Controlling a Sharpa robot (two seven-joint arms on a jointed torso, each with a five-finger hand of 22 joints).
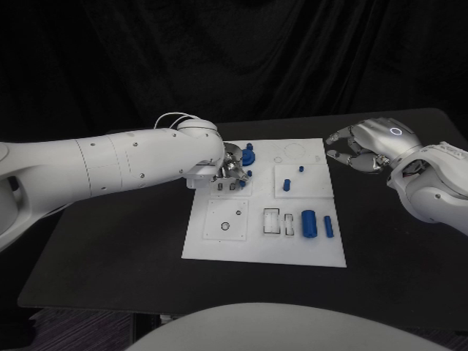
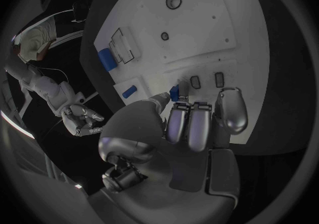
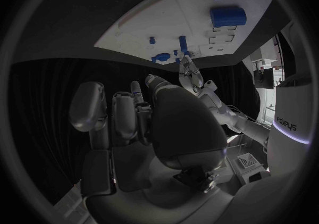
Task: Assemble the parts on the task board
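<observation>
The white task board (image 1: 219,245) lies in the middle of the black table. My left hand (image 1: 229,170) hovers low over its far left part and pinches a small blue part (image 2: 175,93) between thumb and fingertips, right at the board's surface. A larger blue part (image 1: 248,155) stands just beyond the hand. A blue cylinder (image 1: 309,223) and a thin blue pin (image 1: 328,227) lie near the board's right edge, and a small blue peg (image 1: 287,184) stands mid-board. My right hand (image 1: 360,150) hangs off the board's far right corner, fingers apart and loosely curled, holding nothing.
Rectangular slots (image 1: 277,223) and a round hole (image 1: 226,226) are cut into the board's near half. Bare black table (image 1: 107,256) surrounds the board on all sides, with a dark curtain behind it.
</observation>
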